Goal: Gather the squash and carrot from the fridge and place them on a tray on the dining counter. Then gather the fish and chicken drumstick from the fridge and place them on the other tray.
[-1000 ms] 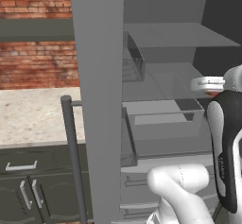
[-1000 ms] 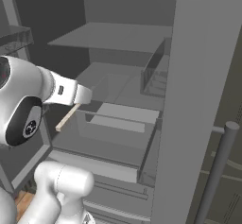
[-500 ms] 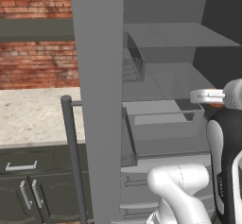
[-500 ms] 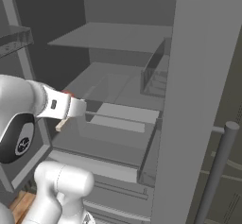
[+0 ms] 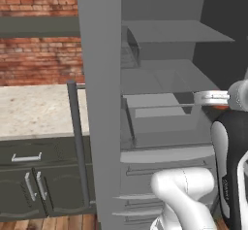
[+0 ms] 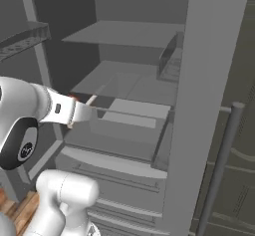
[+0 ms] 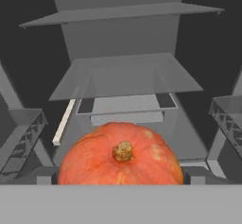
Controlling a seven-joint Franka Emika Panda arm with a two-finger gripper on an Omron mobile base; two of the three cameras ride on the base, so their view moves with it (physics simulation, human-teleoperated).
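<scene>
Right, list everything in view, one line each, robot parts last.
squash: one, orange with a tan stem, right in front of the hand camera, between the fingertips.
fridge: one, grey, doors open, glass shelves inside.
drawer: one, clear grey, pulled out under the middle shelf.
door bins: at least two, dark clear, on the open doors.
counter: one, beige speckled, left of the fridge.
cabinets: dark grey, under the counter.
brick wall: red, behind the counter.
gripper: one, dark tips, jaws wide either side of the squash.
</scene>
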